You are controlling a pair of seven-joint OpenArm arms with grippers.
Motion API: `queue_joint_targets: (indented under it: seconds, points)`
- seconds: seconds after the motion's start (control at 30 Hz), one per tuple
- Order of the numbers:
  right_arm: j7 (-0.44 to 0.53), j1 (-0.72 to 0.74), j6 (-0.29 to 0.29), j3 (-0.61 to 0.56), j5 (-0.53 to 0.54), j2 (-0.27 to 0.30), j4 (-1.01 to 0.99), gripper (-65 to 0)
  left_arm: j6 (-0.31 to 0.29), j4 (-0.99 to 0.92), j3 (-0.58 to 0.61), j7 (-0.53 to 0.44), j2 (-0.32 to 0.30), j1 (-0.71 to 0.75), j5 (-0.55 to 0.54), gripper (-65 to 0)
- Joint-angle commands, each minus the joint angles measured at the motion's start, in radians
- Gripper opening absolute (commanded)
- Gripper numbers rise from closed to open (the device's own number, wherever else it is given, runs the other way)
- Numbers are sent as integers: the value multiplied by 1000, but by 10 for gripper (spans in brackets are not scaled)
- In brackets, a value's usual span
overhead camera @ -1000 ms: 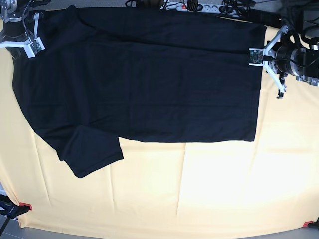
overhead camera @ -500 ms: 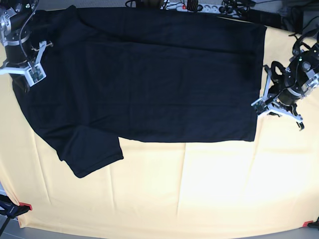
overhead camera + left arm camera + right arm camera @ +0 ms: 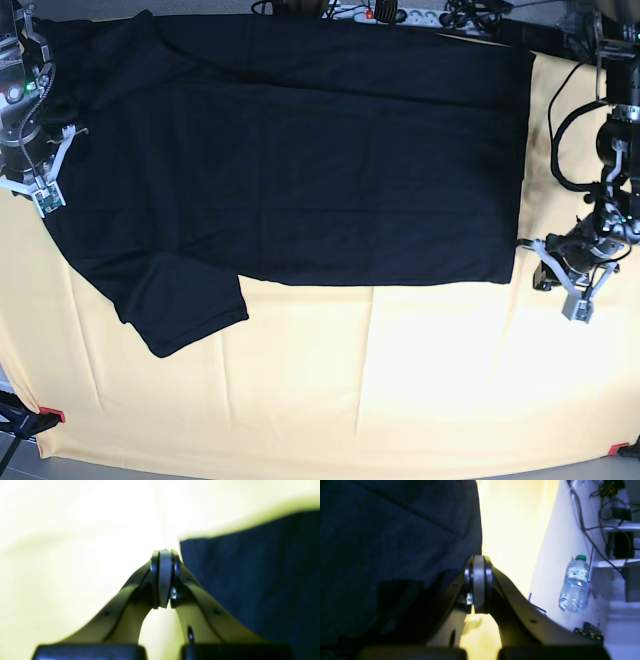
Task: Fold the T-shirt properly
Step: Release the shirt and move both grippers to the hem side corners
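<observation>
The black T-shirt (image 3: pixel 300 160) lies spread flat across the far half of the yellow tablecloth (image 3: pixel 380 380), with one sleeve (image 3: pixel 185 310) pointing to the near left. My left gripper (image 3: pixel 535 262) is shut and hovers above the cloth beside the shirt's near right corner. In the left wrist view its shut tips (image 3: pixel 163 555) stand just left of the shirt's edge (image 3: pixel 250 580), with nothing held. My right gripper (image 3: pixel 38 185) is shut at the shirt's left edge. In the right wrist view its tips (image 3: pixel 478 561) lie along the border of the shirt (image 3: pixel 395 542).
A power strip and cables (image 3: pixel 390 14) lie past the table's far edge. Red clamps (image 3: pixel 50 413) hold the cloth at the near corners. A water bottle (image 3: pixel 573 585) lies on the floor beyond the table's edge, beside more cables (image 3: pixel 595 530).
Both arms have moved toward the near side along the shirt's edges. The left gripper went from the right edge's upper part to the near right corner. The shirt has not moved.
</observation>
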Motion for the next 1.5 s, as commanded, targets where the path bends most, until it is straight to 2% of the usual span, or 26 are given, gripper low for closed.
queue_joint_targets:
  seconds: [0.0, 0.1, 0.13, 0.23, 0.27, 0.3, 0.6, 0.7, 0.83, 1.07, 1.13, 1.23, 1.27, 1.37, 1.47]
  points:
    - [18, 11, -2, 11, -2, 20, 11, -650, -18, -34, -45, -15, -7, -45, -41, -650]
    - [19, 17, -2, 11, 4, 19, 10, -650, -80, -167, -77, 0, 13, -107, -124, -650]
    - [18, 22, -2, 11, 7, 19, 10, -650, -103, -201, -75, 0, 19, -123, -130, -586]
    - [18, 27, 5, 11, 23, 19, 10, -650, -169, -278, -46, 0, 29, -152, -167, -327]
    - [18, 27, 11, 11, 27, 19, 10, -650, -169, -296, -29, 1, 30, -159, -175, -288]
    - [18, 27, 21, 11, 29, 19, 10, -650, -167, -312, -12, 1, 31, -164, -178, -283]
    - [15, 27, 21, 11, 29, 14, 10, -650, -168, -344, 90, 39, 45, -160, -180, -283]
    - [15, 27, 20, 11, 29, 11, 10, -650, -172, -344, 90, 90, 72, -160, -192, -283]
    - [15, 27, 20, 11, 29, 11, 10, -650, -233, -344, 90, 168, 100, -160, -264, -283]
    - [15, 27, 20, 11, 29, 11, 10, -650, -250, -343, 90, 223, 106, -164, -352, -289]
    - [16, 27, 20, 11, 29, 11, 10, -650, -249, -343, 90, 221, 102, -167, -357, -367]
    - [18, 27, 20, 11, 29, 11, 10, -650, -246, -344, 87, 221, 98, -182, -340, -605]
    - [19, 27, 20, 11, 29, 11, 10, -650, -245, -344, 87, 221, 98, -191, -319, -650]
    - [18, 34, 18, 11, 26, 11, 10, -650, -237, -344, 87, 221, 98, -216, -277, -650]
    - [18, 64, -21, 11, 22, 11, 10, -650, -215, -344, 87, 217, 98, -242, -272, -650]
